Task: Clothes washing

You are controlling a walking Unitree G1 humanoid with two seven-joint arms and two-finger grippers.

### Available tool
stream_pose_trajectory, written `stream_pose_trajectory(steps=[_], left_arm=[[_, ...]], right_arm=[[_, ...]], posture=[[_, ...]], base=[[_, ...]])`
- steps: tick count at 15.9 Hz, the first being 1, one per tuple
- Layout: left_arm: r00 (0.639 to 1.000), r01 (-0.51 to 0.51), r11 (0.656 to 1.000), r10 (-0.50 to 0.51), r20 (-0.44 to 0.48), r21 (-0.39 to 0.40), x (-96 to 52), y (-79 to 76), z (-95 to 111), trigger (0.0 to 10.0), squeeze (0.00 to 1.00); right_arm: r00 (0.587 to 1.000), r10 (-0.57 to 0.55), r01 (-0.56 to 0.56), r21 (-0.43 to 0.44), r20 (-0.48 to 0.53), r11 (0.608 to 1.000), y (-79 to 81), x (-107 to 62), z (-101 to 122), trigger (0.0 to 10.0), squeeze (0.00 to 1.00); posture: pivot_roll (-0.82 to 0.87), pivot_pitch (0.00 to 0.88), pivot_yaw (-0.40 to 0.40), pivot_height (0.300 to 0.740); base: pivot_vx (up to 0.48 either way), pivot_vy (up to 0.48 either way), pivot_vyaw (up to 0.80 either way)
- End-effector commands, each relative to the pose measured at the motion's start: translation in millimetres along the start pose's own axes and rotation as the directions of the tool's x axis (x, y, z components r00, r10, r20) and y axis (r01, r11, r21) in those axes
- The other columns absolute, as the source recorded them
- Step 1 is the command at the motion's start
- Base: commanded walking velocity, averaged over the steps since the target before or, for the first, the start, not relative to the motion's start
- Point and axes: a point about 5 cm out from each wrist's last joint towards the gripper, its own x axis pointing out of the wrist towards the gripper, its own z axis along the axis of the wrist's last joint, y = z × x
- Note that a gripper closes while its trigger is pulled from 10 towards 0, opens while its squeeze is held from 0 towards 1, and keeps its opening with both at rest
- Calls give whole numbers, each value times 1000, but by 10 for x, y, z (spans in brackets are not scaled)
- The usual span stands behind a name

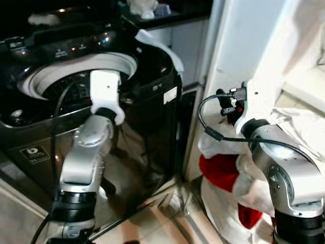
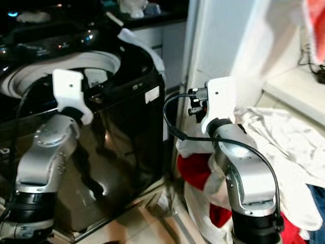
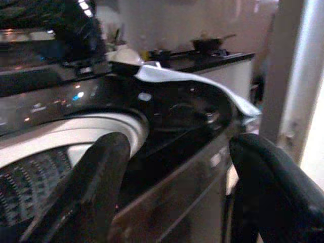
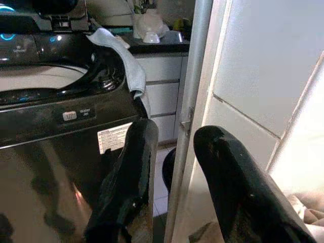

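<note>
so the washer (image 1: 152, 96) is a black top-loader sitting on the robot's left, lid up, white drum rim (image 1: 76, 71) open to view with the perforated tub inside. a pale cloth (image 4: 119, 53) is draped over the washer's back right corner, hanging down a bit over the edge. the left gripper (image 3: 172, 187) is up at the washer's front edge, right by the drum opening, and its fingers (image 3: 96, 187) are spread wide apart with nothing between them, just the washer top showing through the gap. the right gripper (image 4: 169, 177) is raised beside the washer's right side, near the white door frame (image 4: 195, 76), fingers a little apart and holding nothing. the clothes are piled low on the right, behind and below the right arm (image 2: 244, 173): a big white sheet-like heap (image 2: 284, 147) with a red garment (image 1: 221, 173) tucked under it near the floor, and a bit of blue at the far right edge of the right eye view. none of it is touching either gripper. behind the washer there's a dark counter (image 4: 162, 46) with white drawers (image 4: 162, 91) under it and some bowls on top, too small to make out properly. a black cable (image 1: 213, 129) loops off the right wrist.
</note>
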Motion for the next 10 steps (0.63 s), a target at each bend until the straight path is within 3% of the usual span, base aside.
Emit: stream_pose_trajectory(steps=[1,3,8,10], left_arm=[[1000,28,1000,-28,2,-2,13,-41,6,10000,0],[999,40,999,-40,10,-6,22,-57,23,10000,0],[998,60,998,-60,10,-2,34,-92,25,10000,0],[998,65,998,-65,9,-4,41,-101,23,10000,0]], right_arm=[[1000,-18,18,-2,1,1000,-40,-3,27,10000,0],[1000,-26,26,27,-9,999,-45,-8,9,10000,0],[999,-33,33,52,-10,998,-50,-23,10,10000,0],[999,-36,37,63,-12,997,-51,-35,7,10000,0]], posture=[[-1,0,31,740],[-2,0,32,740],[-11,0,40,740],[-16,0,44,740]], base=[[0,0,0],[0,0,-209],[0,465,-800],[0,465,0]])
